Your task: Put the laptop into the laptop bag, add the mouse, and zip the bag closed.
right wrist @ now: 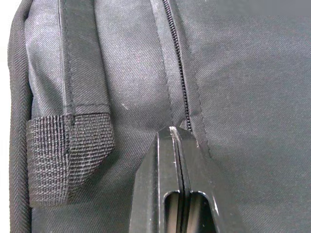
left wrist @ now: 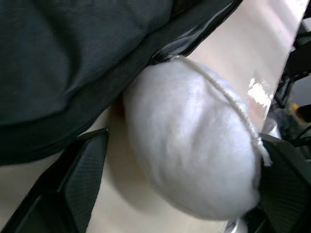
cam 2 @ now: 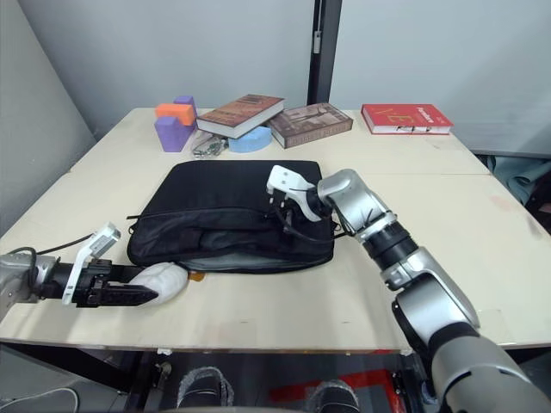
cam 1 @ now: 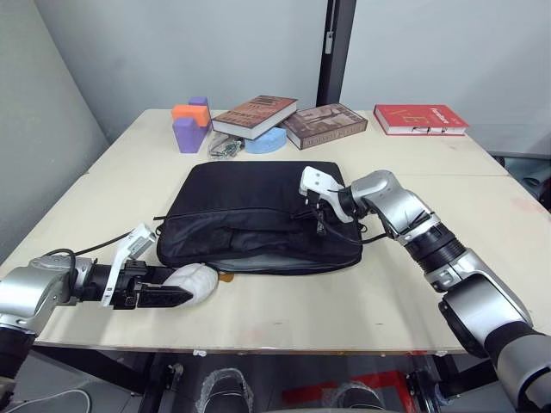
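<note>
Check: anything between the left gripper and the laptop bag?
Yes. A white egg-like lump sits between the left gripper and the laptop bag, pressed against the bag's front edge; clearest in the left wrist view.

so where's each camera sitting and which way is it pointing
Left and right eye views: on the head, looking forward and down over the table; both arms show, and both views share the laptop bag.
Left wrist view: along the open left gripper, straddling a white egg-like lump at the bag's edge.
Right wrist view: along the shut right gripper, touching the bag's zip.
</note>
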Controlling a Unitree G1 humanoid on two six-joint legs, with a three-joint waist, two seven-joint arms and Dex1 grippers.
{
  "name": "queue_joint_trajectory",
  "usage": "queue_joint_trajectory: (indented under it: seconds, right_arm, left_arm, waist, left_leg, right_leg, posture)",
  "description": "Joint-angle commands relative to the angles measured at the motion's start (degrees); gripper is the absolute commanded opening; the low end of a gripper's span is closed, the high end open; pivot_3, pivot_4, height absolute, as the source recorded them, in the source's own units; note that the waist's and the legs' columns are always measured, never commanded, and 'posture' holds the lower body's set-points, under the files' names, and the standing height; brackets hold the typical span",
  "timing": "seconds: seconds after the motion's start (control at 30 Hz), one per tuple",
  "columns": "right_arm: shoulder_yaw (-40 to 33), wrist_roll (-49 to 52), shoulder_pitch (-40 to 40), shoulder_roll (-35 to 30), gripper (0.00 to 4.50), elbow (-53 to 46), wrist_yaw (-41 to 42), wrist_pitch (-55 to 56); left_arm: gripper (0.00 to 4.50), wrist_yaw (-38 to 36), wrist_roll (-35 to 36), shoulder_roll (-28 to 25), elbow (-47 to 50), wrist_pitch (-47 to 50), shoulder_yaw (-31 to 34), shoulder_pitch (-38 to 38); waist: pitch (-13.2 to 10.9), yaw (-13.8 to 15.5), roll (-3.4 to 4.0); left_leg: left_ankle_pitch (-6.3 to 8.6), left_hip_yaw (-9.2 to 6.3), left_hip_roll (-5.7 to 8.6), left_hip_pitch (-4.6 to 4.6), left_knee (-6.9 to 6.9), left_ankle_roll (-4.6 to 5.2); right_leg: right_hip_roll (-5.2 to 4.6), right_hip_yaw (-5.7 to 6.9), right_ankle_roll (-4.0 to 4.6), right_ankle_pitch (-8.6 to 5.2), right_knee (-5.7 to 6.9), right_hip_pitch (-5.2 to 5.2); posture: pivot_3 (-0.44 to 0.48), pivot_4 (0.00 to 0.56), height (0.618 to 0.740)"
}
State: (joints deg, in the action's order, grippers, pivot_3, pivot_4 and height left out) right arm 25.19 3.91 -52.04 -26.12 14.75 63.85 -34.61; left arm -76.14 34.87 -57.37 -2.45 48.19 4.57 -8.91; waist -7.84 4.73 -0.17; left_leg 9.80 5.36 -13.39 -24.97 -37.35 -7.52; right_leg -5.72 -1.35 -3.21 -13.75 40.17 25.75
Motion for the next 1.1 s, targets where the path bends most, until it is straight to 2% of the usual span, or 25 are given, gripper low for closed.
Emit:
queue_joint_trajectory:
  seconds: [0.03,0.3,0.83,1.03,1.1]
  right_arm:
    - [0.6,-0.9,1.3,-0.5,0.00,-0.9,0.3,-1.4]
    - [0.6,-1.0,1.4,-0.6,0.00,-0.8,0.5,-1.5]
    - [4.1,-5.0,2.4,-0.6,0.00,0.4,0.9,-1.5]
    - [3.8,-4.8,2.3,0.3,0.00,0.5,1.0,-1.8]
    - [3.6,-4.7,2.4,0.6,0.00,0.2,1.0,-2.1]
  left_arm:
    - [2.93,-0.9,2.3,-0.1,2.5,1.9,0.7,-0.5]
    - [0.15,1.2,3.0,1.2,6.6,4.8,-0.4,-0.8]
    - [0.15,7.8,5.1,8.0,14.6,7.7,-2.6,-1.0]
    - [0.15,11.1,3.1,12.8,12.5,7.4,-7.0,-5.3]
    - [0.15,12.9,3.6,15.8,11.2,8.4,-7.5,-8.0]
  waist:
    - [0.0,0.0,0.00]
    - [0.0,0.0,0.00]
    - [0.2,0.0,-0.02]
    - [0.3,0.0,-0.03]
    - [0.4,0.1,0.01]
  left_leg:
    - [0.00,0.00,0.00,0.01,0.00,0.00]
    - [0.00,0.00,0.00,0.01,0.00,0.00]
    - [0.00,0.00,0.00,0.05,-0.05,0.00]
    - [0.01,0.00,0.01,0.26,-0.06,0.00]
    - [0.02,0.01,0.01,0.41,-0.04,0.00]
  right_leg:
    - [0.00,0.00,0.00,0.00,0.01,0.00]
    - [0.00,-0.01,0.00,0.00,0.02,0.00]
    - [0.00,-0.02,0.00,0.00,0.02,-0.09]
    - [-0.01,-0.02,0.00,0.00,0.02,-0.30]
    - [-0.01,-0.03,0.00,0.00,0.02,-0.45]
  posture:
    - [0.000,0.150,0.707]
    - [0.000,0.150,0.707]
    - [0.000,0.150,0.707]
    - [0.000,0.150,0.707]
    - [0.000,0.150,0.707]
